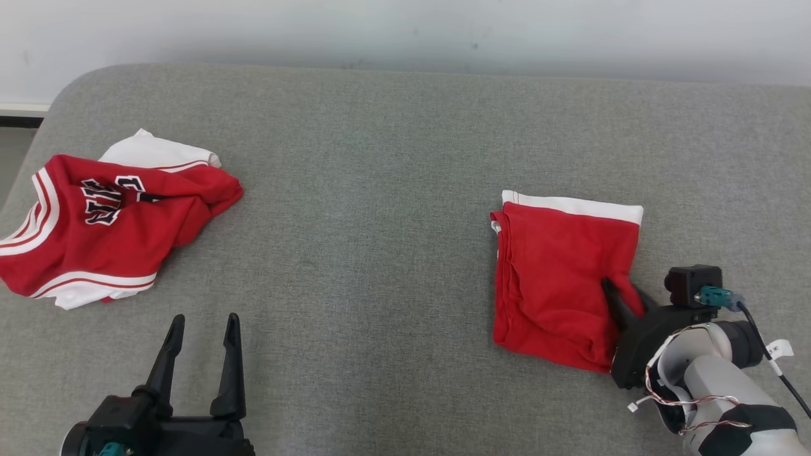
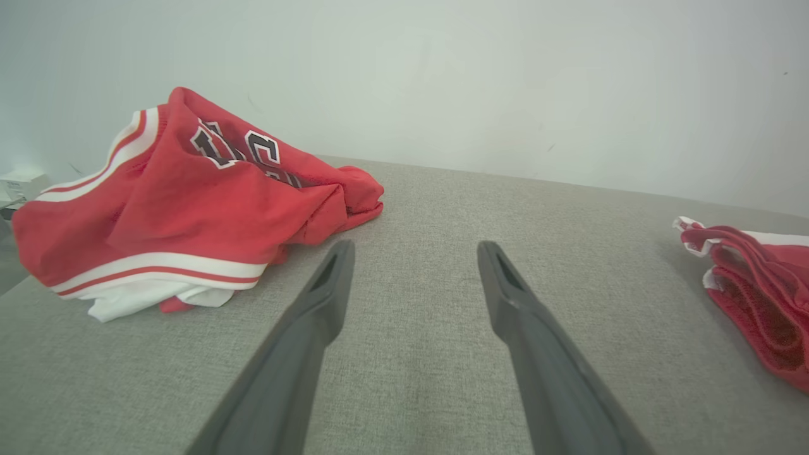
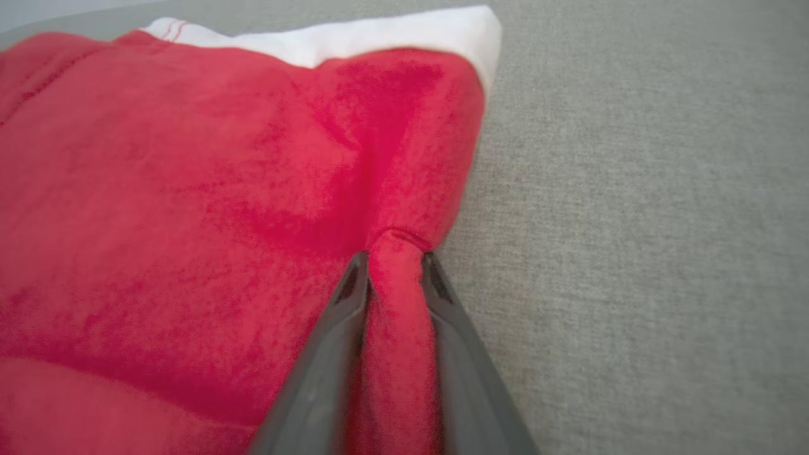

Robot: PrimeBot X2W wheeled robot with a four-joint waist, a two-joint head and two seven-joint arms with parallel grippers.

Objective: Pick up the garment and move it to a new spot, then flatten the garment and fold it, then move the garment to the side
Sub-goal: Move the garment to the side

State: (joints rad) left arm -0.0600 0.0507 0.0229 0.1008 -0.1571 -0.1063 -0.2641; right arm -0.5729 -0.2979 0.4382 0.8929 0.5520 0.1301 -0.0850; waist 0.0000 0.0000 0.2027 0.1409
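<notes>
On grey pad (image 1: 380, 190), R pincer (image 3: 394, 260) nips fold of garment (image 1: 557, 272); L pincer (image 1: 206, 323) wide open nr jersey (image 1: 108, 228).

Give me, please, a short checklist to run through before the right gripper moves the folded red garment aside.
1. Cloth pinched by the right gripper: ok, a fold of the folded garment sits between its fingers.
2. All layers caught: cannot tell.
3. Garment folded flat, white band at its far edge: ok.
4. The left gripper open, clear of cloth: ok.
5. The crumpled jersey lies apart: ok.
</notes>
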